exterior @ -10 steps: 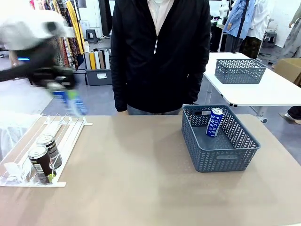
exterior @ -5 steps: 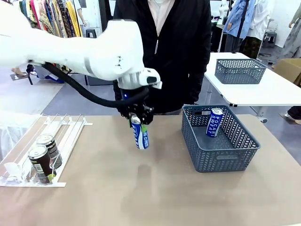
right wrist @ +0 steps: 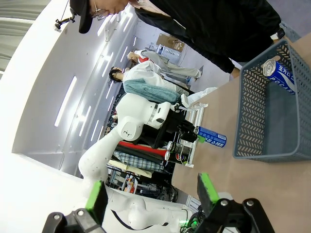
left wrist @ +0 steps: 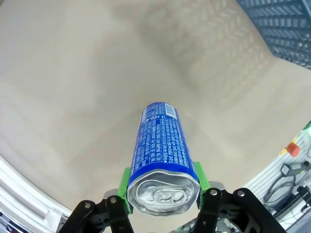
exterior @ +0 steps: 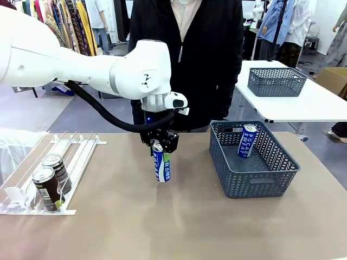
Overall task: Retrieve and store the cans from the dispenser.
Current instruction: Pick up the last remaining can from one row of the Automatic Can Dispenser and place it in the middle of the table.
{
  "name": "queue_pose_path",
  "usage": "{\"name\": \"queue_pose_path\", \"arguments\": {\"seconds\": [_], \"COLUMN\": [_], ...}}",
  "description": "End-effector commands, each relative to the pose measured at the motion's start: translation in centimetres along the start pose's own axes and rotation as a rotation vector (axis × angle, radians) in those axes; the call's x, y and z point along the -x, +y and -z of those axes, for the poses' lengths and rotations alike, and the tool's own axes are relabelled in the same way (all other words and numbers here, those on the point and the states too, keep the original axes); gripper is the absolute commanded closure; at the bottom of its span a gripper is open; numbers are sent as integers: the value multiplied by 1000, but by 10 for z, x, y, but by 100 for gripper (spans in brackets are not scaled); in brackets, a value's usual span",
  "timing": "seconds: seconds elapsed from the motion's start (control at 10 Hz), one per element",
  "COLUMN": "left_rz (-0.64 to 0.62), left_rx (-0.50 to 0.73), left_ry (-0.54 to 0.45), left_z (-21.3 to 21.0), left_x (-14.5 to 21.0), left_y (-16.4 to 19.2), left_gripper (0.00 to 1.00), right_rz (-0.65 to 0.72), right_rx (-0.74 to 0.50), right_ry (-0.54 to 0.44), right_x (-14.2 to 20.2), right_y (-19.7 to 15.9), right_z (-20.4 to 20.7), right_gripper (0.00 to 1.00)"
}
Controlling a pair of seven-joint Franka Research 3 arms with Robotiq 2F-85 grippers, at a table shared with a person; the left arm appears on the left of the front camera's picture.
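Front view: left gripper (exterior: pixel 161 149) atop can (exterior: pixel 162 168)

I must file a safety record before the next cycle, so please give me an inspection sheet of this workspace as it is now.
Surface: tan table, no spill seen.
Job's things: white dispenser holds two dark cans; stored blue can leans inside the grey basket; held blue can hangs upright between dispenser and basket.
Clutter: clear plastic beside the dispenser.
Grippers: left gripper shut on the held blue can's top; right gripper open, empty.
Cables: black cable loops under the left arm.
Surroundings: person in a dark jacket at the far side; second basket on a white table behind.
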State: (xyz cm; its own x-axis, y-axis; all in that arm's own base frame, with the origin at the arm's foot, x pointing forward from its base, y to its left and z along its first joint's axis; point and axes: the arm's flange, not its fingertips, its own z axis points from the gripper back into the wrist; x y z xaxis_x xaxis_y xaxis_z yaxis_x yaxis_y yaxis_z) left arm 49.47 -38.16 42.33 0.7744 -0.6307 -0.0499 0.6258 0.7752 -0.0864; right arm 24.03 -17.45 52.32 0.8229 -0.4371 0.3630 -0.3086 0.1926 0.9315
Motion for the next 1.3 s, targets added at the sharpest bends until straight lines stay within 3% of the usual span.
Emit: {"name": "queue_pose_path", "arguments": {"seconds": [0.0,0.3,0.4,0.5,1.0,1.2], "left_rz": [13,13,12,16,-17,-103], "left_rx": [-68,-83,-90,-95,-94,31], "left_ry": [8,22,23,25,6,-20], "left_z": [-1,3,3,3,-1,-55], "left_x": [-3,-6,-5,-5,-3,31], "left_y": [-3,-3,-3,-3,1,19], "left_gripper": [100,97,44,0,0,0], "right_rz": [-19,-19,-19,-19,-19,-19], "right_rx": [-20,-20,-20,-20,-20,-20], "right_ry": [-13,-13,-13,-13,-13,-13], "right_x": [-4,-4,-4,-4,-4,-4], "right_y": [3,3,3,3,3,3], "right_z": [1,1,1,1,1,1], "right_gripper": [0,0,0,0,0,0]}}
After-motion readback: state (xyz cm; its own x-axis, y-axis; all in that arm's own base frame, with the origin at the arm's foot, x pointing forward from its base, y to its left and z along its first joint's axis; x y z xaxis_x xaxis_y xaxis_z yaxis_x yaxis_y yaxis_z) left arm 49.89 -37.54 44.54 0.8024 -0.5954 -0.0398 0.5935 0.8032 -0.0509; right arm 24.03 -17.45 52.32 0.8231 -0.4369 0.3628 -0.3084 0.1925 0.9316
